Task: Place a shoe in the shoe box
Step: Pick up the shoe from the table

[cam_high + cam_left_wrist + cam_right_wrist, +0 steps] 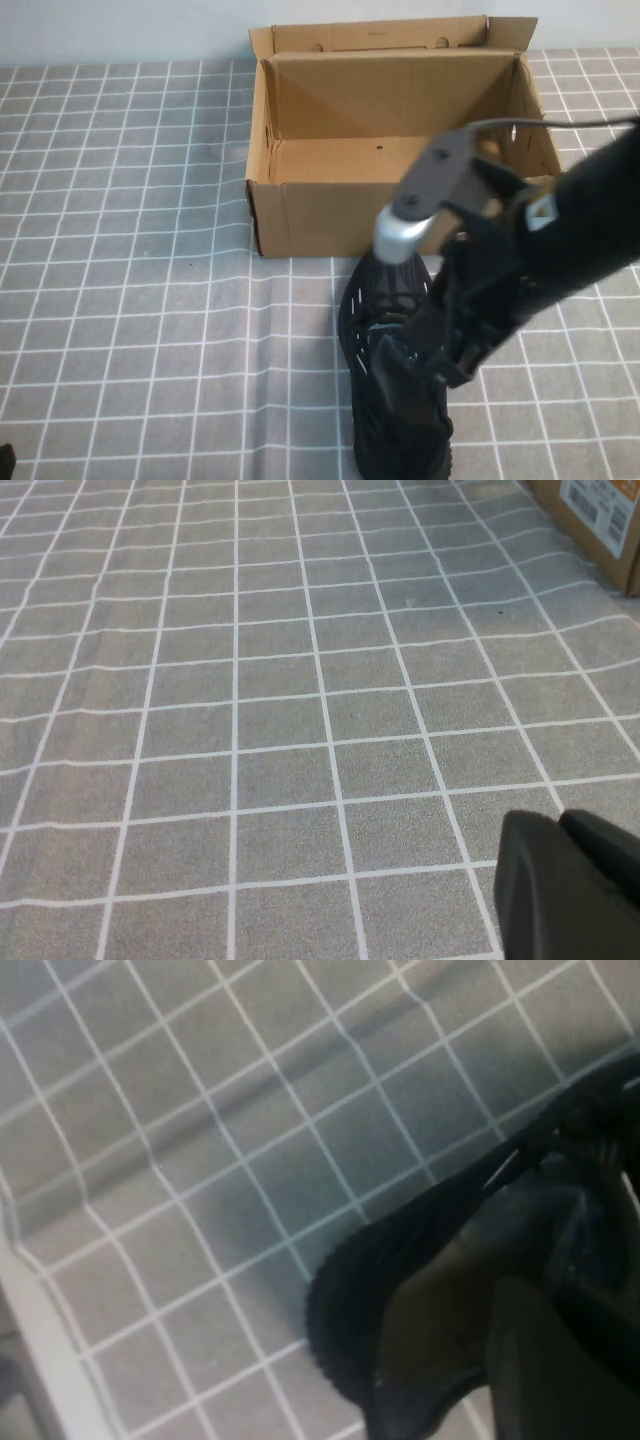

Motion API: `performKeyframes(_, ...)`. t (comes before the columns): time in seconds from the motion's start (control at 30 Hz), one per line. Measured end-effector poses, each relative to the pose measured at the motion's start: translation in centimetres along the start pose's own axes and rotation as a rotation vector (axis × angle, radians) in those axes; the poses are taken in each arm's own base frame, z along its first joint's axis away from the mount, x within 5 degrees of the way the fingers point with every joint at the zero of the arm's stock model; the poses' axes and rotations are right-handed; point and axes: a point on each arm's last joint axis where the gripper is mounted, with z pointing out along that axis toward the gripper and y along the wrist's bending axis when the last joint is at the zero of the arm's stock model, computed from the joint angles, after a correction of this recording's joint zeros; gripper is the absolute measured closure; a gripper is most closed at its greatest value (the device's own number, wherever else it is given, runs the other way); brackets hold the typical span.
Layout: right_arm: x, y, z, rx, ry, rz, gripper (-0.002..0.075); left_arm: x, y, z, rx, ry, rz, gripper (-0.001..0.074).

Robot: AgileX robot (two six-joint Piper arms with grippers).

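The black knit shoe lies on the checked cloth just in front of the open brown shoe box, toe toward the box's front wall. My right gripper reaches down toward the shoe's collar from the right. In the right wrist view one dark finger hangs over the shoe's opening, and the shoe's ridged heel shows over the cloth. The jaws look closed above the shoe. My left gripper is shut and empty, low over the cloth at the near left.
The box's lid flap stands up at the back. A corner of the box with a printed label shows in the left wrist view. The grey checked cloth has wrinkles in front of the box.
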Motion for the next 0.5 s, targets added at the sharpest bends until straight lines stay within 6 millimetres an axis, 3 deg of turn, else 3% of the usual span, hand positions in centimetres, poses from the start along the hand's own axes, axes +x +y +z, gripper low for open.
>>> performKeyframes(0.07, -0.7, 0.0, 0.5, 0.024, 0.020, -0.052, 0.0650, 0.0, 0.0, 0.0, 0.000, 0.000, 0.000, 0.0736)
performKeyframes(0.27, -1.6, -1.2, 2.5, 0.070, 0.079, -0.112, 0.0342, 0.0, 0.0, 0.0, 0.000, 0.000, 0.000, 0.0736)
performKeyframes(0.37, -1.9, -1.9, 4.1, 0.067, 0.116, -0.148, 0.0295, 0.0, 0.0, 0.0, 0.000, 0.000, 0.000, 0.0736)
performKeyframes(0.5, -2.1, -2.7, 5.7, 0.092, 0.167, -0.219, 0.0296, 0.0, 0.0, 0.0, 0.000, 0.000, 0.000, 0.0736)
